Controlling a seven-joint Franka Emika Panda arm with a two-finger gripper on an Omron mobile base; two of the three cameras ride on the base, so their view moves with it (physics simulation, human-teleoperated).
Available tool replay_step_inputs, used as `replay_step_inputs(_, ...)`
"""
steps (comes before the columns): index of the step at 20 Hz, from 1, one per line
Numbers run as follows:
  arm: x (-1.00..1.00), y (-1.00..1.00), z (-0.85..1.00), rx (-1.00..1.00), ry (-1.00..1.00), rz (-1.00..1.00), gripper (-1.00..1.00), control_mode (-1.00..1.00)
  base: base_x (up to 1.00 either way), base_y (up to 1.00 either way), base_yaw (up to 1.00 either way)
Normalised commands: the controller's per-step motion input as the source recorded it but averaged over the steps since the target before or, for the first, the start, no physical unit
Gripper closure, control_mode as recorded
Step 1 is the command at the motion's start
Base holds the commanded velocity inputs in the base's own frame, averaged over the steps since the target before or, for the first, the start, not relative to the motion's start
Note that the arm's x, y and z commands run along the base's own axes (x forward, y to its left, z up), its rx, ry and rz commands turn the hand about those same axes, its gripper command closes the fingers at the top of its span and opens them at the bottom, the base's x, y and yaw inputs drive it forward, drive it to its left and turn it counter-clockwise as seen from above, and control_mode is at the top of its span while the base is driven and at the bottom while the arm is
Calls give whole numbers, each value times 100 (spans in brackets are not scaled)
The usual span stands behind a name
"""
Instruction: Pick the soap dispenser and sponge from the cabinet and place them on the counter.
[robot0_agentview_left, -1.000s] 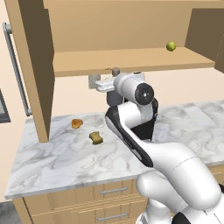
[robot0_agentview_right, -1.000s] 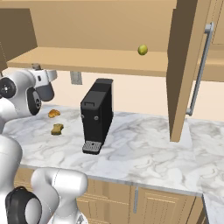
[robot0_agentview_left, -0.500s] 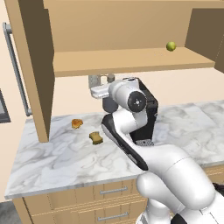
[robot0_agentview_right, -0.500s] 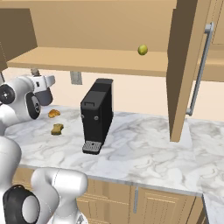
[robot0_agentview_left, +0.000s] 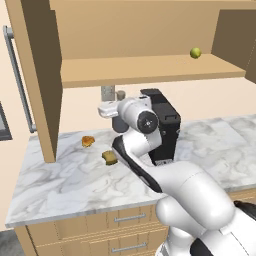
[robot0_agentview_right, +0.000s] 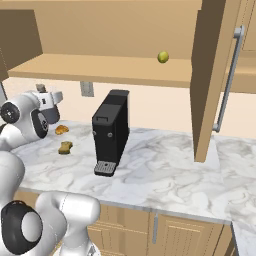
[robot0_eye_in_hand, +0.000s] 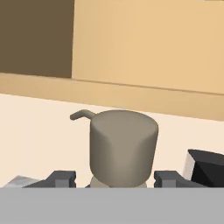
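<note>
up under the cabinet (robot0_agentview_left: 145, 70), gripper (robot0_eye_in_hand: 114, 177) clamps soap dispenser (robot0_eye_in_hand: 123, 146) above marble counter (robot0_agentview_left: 65, 182).

glossy white rounded arm (robot0_agentview_left: 170, 175); dark joint discs; small dark claw (robot0_eye_in_hand: 114, 179) tips

A black coffee machine (robot0_agentview_right: 110, 131) stands on the marble bench (robot0_agentview_right: 165, 175); the sponge (robot0_agentview_right: 65, 147) lies left of it, near an orange-brown lump (robot0_agentview_right: 62, 130).
</note>
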Motion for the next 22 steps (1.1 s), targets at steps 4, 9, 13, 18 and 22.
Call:
replay_step_inputs(4,21,13,-24,2,0,1,100,-100,0,0,0)
replay_step_inputs(9,25,19,-27,3,1,2,100,-100,0,0,0)
replay_step_inputs(13,23,18,-24,6,6,5,100,-100,0,0,0)
replay_step_inputs(18,6,2,-6,11,12,10,100,-100,0,0,0)
replay_step_inputs(22,0,0,0,1,3,5,100,-100,0,0,0)
